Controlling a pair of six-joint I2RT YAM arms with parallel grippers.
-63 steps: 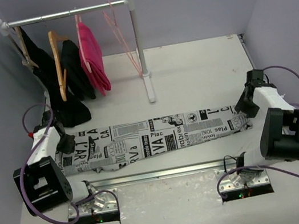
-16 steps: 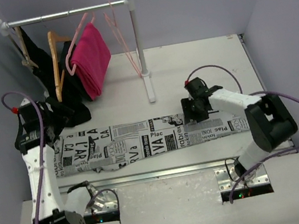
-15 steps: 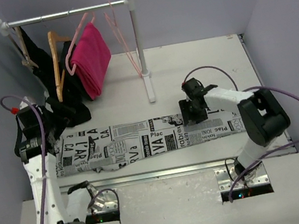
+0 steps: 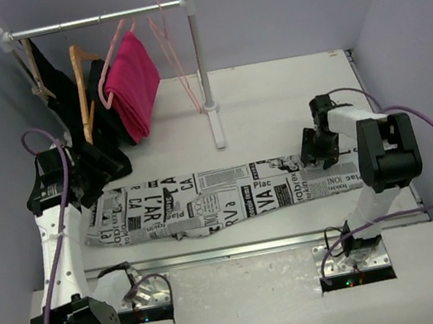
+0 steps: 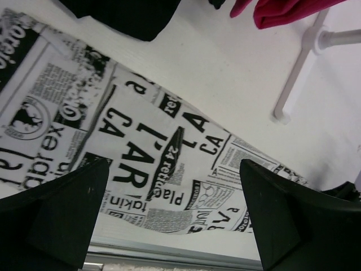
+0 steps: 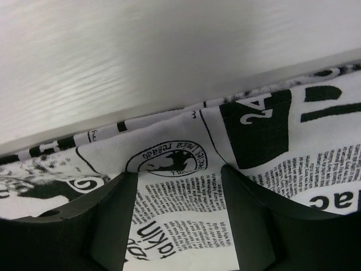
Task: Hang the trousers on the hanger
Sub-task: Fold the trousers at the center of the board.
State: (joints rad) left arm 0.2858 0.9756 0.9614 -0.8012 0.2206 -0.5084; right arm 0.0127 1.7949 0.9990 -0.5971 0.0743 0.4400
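Note:
The trousers [image 4: 223, 198], white with black newspaper print, lie flat in a long strip across the table. The hanger [image 4: 181, 67], thin, pink and bare, hangs from the rail near its right post. My left gripper [image 4: 95, 177] hovers over the trousers' left end. In the left wrist view my left gripper [image 5: 174, 169] is open wide above the printed cloth [image 5: 141, 141], with nothing between the fingers. My right gripper [image 4: 313, 153] is down on the trousers' right part. In the right wrist view my right gripper [image 6: 177, 172] has its jaws apart, with flat printed cloth [image 6: 186, 192] spanning the gap and a fold raised just beyond the tips.
A white clothes rack [image 4: 201, 64] stands at the back. It carries black garments on wooden hangers [image 4: 90, 109] and a pink garment [image 4: 132, 84] on a pink hanger. The rack's foot [image 5: 293, 84] is close to the trousers. A metal rail [image 4: 240, 250] runs along the near edge.
The trousers have slid to the right. My right gripper moved right, from the strip's middle towards its right end. My left gripper shifted slightly right, over the trousers' left end.

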